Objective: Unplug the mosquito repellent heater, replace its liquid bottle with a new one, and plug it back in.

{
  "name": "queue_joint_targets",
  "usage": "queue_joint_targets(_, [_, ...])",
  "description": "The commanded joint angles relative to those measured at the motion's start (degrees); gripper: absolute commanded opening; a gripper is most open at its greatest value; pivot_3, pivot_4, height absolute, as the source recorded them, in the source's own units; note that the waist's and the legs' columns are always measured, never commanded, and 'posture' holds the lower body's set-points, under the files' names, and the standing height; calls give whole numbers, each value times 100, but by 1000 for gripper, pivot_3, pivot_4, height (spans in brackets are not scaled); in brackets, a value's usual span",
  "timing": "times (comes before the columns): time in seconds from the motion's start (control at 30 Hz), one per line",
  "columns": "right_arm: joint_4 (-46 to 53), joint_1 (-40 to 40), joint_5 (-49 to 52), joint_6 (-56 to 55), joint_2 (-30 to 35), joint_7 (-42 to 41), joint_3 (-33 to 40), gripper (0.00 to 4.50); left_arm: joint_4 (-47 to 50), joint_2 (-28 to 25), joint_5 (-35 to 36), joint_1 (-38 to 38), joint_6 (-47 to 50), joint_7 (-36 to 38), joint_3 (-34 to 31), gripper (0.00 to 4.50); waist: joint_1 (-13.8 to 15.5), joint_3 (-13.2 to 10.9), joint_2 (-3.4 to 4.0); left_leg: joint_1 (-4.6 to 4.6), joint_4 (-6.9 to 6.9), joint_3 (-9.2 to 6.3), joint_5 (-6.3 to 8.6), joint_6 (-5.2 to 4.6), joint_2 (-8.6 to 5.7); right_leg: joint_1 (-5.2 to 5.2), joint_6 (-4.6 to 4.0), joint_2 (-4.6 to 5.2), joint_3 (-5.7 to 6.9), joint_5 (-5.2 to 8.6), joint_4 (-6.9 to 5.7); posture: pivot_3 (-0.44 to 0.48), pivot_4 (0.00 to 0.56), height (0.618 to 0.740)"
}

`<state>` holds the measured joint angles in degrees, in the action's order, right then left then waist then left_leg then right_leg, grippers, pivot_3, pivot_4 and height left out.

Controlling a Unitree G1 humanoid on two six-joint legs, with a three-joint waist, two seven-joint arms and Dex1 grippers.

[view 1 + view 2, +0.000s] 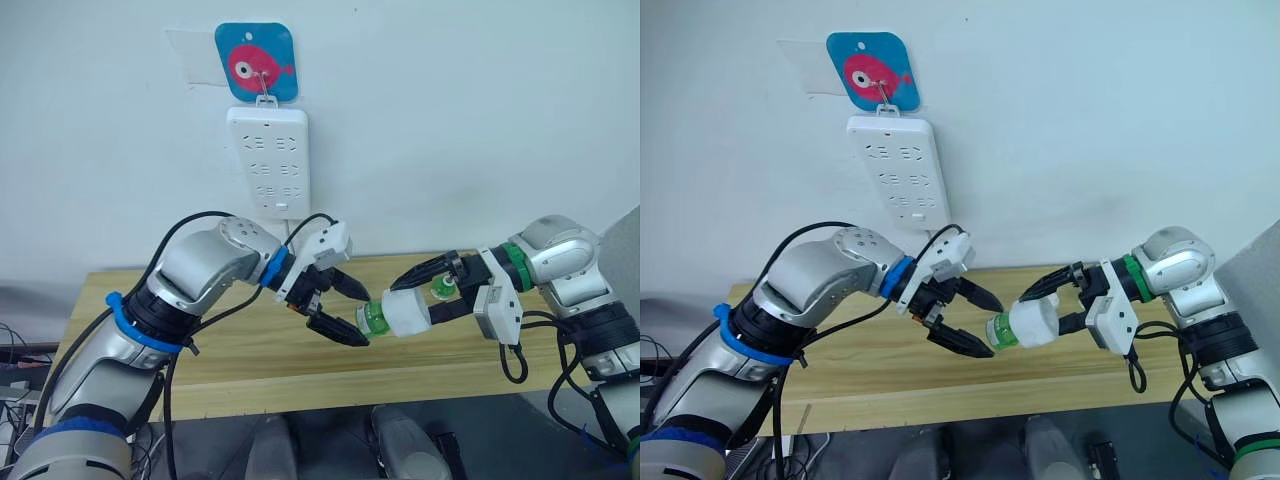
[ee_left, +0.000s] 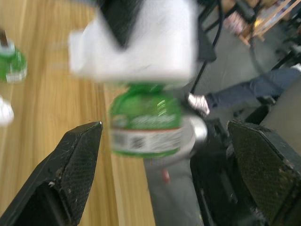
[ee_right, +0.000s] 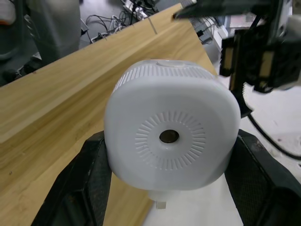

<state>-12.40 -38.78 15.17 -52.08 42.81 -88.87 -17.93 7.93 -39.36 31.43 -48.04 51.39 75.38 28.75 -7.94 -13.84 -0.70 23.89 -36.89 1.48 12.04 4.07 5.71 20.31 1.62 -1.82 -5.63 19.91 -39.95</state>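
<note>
The right gripper (image 1: pixel 432 290) is clamped on the mosquito repellent heater (image 1: pixel 408 313), holding it in the air above the wooden table (image 1: pixel 250 350). A green liquid bottle (image 1: pixel 374 319) is attached to the heater and points toward the left gripper (image 1: pixel 342 310). The left gripper's fingers are spread wide, one on each side of the bottle, without touching it. A white power strip (image 1: pixel 268 160) hangs on the wall behind, its sockets unoccupied.
</note>
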Motion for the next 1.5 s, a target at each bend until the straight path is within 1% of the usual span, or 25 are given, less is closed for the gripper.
queue_joint_targets(0.03, [210, -134, 110, -58, 34, -30, -85, 2939, -25, 32, -307, -176, -188, 160, 158, 4500, 0, 0, 0, 0, 0, 0, 0, 0, 0, 0, 0, 0, 0, 0, 0, -178, 207, 740])
queue_joint_targets(0.17, [372, -150, 60, 6, 3, 70, -202, 2939, -134, 186, -493, -244, -204, 192, 219, 4500, 1, 0, 0, 0, -1, -1, 0, 0, 0, 0, 0, 0, 0, 0, -2, -181, 207, 740])
queue_joint_targets(0.33, [456, -137, 4, 7, 21, 161, -273, 2939, -73, 231, -624, -218, -198, 266, 241, 4500, -1, 0, 0, -1, 0, -1, 0, 0, 0, -1, 0, 0, 1, 0, -2, -180, 206, 740])
queue_joint_targets(0.57, [440, -252, -56, 55, -35, 231, -345, 2939, 241, 272, -544, -87, 75, 276, 300, 4500, 0, 0, 0, 0, -1, -2, 0, 0, 0, -1, 0, 0, 1, 0, -3, -181, 202, 740])
queue_joint_targets(0.67, [468, -279, -62, 118, -70, 264, -364, 2939, 339, 267, -531, -43, 137, 307, 323, 3886, -1, 0, 0, 0, -2, -2, 0, 0, 0, -1, 0, 1, 1, 0, -3, -181, 202, 740])
queue_joint_targets(0.8, [521, -268, -56, 189, -77, 292, -363, 2939, 436, 248, -507, 9, 205, 348, 328, 2579, -2, 0, 0, -1, -2, -2, 0, 0, 0, -1, 0, 0, 1, 0, -3, -182, 198, 740])
queue_joint_targets(0.83, [534, -264, -55, 195, -73, 296, -365, 2939, 448, 250, -507, 18, 221, 345, 321, 2341, -1, 0, 0, 0, -2, -3, 0, 0, 0, -1, 0, 0, 1, 0, -3, -183, 197, 740])
queue_joint_targets(0.87, [545, -262, -52, 205, -71, 300, -365, 2939, 452, 256, -506, 22, 233, 341, 314, 2256, -1, 0, 0, 0, -2, -4, 0, 0, 0, -2, 0, 0, 2, 0, -3, -183, 197, 740])
queue_joint_targets(1.13, [694, -213, -16, 356, -100, 404, -308, 2939, 454, 301, -592, 115, 141, 196, 277, 2256, -1, 0, 0, 0, -3, -4, 0, 0, 0, -2, 0, 1, 3, 0, -4, -184, 190, 740])
queue_joint_targets(1.2, [781, -175, 1, 495, -60, 378, -325, 3680, 466, 294, -617, 145, 94, 174, 274, 2256, -2, 0, 0, 0, -3, -5, 0, 0, 0, -2, 0, 1, 3, 0, -4, -183, 190, 740])
queue_joint_targets(1.27, [875, -119, 10, 637, 39, 305, -352, 4295, 496, 267, -636, 188, -32, 204, 263, 2256, -2, 1, 0, 0, -3, -5, 0, 0, 0, -2, 0, 1, 3, 0, -4, -182, 187, 740])
queue_joint_targets(1.3, [917, -92, 10, 682, 67, 300, -346, 4467, 515, 256, -644, 211, -88, 213, 255, 2256, -2, 1, 1, 0, -3, -6, 0, 0, 0, -2, 0, 1, 3, 0, -4, -182, 187, 740])
queue_joint_targets(1.43, [1306, 412, 200, 1286, 552, 522, 78, 4467, 440, 287, -776, 412, -425, -57, 41, 2256, 19, 1, 0, 1, -3, -6, 0, 0, -2, -2, 0, 3, 4, 0, -4, -183, 186, 740])
queue_joint_targets(1.5, [1638, 951, 354, 1741, 936, 768, 462, 4467, 395, 363, -770, 624, -769, -237, -232, 2256, 48, 1, 0, 3, -3, -8, 0, 0, -4, -4, 0, 6, 7, 0, -2, -191, 192, 740])
